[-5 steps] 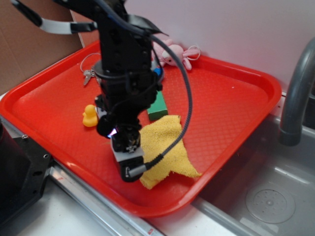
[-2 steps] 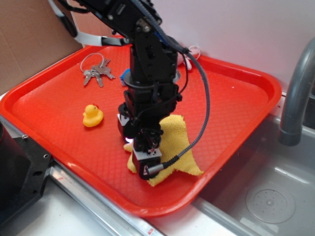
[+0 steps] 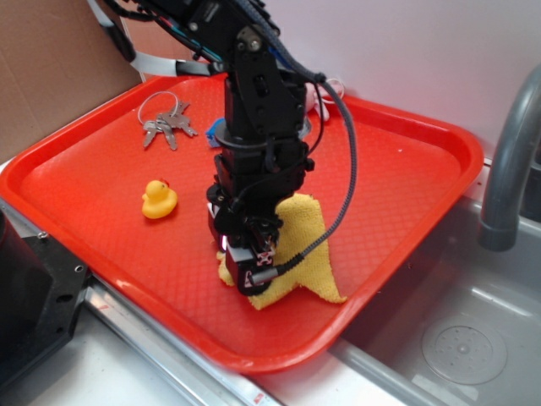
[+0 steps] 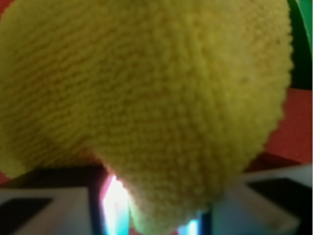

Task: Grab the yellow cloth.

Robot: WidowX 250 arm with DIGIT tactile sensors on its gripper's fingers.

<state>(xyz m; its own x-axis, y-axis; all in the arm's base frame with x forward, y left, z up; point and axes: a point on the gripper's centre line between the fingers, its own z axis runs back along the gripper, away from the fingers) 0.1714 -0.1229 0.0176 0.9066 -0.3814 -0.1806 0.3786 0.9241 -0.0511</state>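
Observation:
The yellow cloth [image 3: 306, 244] lies bunched on the red tray [image 3: 397, 186] near its front edge, rising to a peak behind the arm. My gripper [image 3: 251, 275] points down at the cloth's left side. In the wrist view the yellow cloth [image 4: 146, 98] fills nearly the whole frame. A fold of it narrows down between the two fingers of my gripper [image 4: 156, 215], which is closing on it. A strip of the green block [image 4: 304, 44] shows at the top right of that view; in the exterior view the arm hides it.
A small yellow rubber duck [image 3: 158, 200] sits on the tray's left part, a bunch of keys [image 3: 165, 125] behind it. A blue object [image 3: 217, 131] peeks out behind the arm. A grey faucet [image 3: 507, 169] and sink [image 3: 456, 338] lie right; a black box [image 3: 34, 296] stands front left.
The arm has swung right from beside the duck onto the cloth's left part. The cloth is now bunched and drawn up between the fingers, and the gripper has moved down.

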